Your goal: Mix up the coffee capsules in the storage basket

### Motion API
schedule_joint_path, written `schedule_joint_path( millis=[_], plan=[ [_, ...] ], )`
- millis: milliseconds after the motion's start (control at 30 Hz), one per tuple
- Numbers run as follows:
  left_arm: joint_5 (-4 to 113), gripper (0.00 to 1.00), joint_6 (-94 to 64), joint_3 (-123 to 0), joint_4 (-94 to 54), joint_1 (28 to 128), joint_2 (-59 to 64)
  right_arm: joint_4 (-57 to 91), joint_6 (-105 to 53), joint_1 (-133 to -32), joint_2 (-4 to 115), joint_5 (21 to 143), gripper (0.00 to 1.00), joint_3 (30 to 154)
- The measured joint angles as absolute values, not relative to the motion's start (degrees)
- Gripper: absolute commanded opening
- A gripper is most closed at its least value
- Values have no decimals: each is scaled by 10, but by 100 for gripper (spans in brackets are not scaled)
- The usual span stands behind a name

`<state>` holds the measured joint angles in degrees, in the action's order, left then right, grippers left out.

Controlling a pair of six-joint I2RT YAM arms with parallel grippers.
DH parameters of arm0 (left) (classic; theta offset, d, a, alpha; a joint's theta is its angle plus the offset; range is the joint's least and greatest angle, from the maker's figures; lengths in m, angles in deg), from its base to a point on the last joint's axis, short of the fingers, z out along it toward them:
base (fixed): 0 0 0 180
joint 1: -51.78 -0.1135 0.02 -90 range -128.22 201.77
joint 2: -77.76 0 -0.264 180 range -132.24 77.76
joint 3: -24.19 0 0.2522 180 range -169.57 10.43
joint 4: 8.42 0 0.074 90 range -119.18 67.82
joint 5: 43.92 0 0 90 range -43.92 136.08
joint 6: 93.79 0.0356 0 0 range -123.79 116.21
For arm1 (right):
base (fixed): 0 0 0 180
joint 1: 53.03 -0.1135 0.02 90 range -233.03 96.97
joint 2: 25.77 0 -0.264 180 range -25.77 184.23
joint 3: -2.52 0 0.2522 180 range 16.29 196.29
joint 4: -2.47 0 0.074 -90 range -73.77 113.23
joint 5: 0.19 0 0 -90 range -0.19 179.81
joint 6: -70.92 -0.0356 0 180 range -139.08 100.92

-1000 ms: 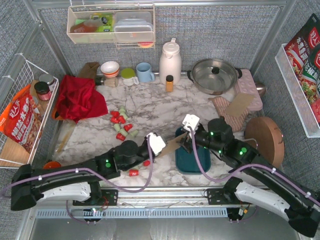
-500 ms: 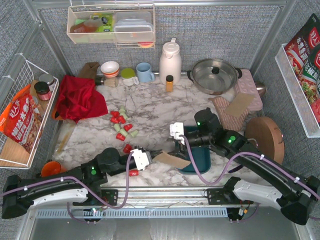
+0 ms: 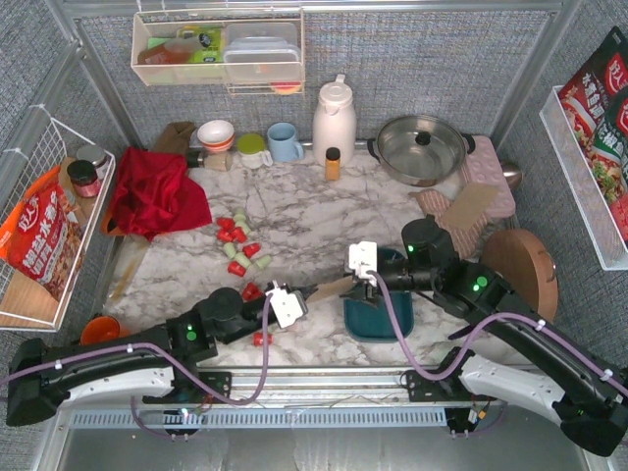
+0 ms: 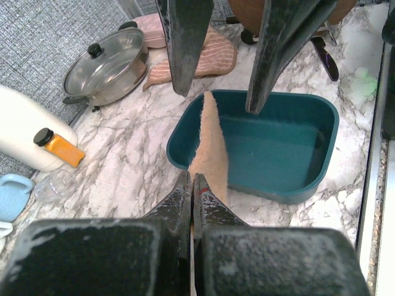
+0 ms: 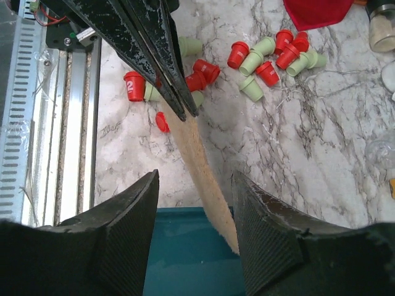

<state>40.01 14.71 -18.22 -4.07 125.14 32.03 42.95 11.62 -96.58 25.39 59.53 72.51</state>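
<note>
Red and mint-green coffee capsules (image 3: 238, 241) lie loose on the marble left of centre, several near my left arm (image 5: 265, 55). The dark teal storage basket (image 3: 378, 322) stands empty (image 4: 281, 145). My left gripper (image 4: 192, 179) is shut on a tan cardboard strip (image 4: 210, 139), which stands on edge and reaches over the basket's near rim. My right gripper (image 5: 196, 179) hangs open above that rim, one finger on each side of the strip's far end (image 5: 207, 179); the strip runs close to the right finger (image 5: 271, 228).
At the back stand a white jug (image 3: 334, 120), a small amber bottle (image 3: 333, 163), a lidded steel pot (image 3: 422, 147) and cups (image 3: 285, 142). A red cloth (image 3: 152, 191) lies back left, pink mats (image 3: 471, 201) and a round wooden board (image 3: 520, 275) on the right.
The left gripper drew back toward the base with the strip, then eased forward. The right gripper shifted over the strip's far end and its jaws have narrowed.
</note>
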Motion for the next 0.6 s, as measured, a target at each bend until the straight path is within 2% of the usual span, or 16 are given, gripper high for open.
schedule_joint_path(
  millis=[133,300,500,533,567,600],
  plan=[
    [403,0,149,-189,-35,1251,313,424,120,-966,268,594,53,720],
    [417,0,152,-194,-26,1252,311,416,124,-969,319,585,40,721],
    [418,0,152,-190,-13,1252,321,427,137,-989,371,581,3,732],
    [417,13,152,-189,-10,1252,323,428,138,-989,372,584,1,736],
    [417,40,151,-189,-4,1252,324,426,138,-989,371,585,0,739],
    [413,58,150,-188,2,1252,326,423,138,-989,369,585,0,739]
  ],
)
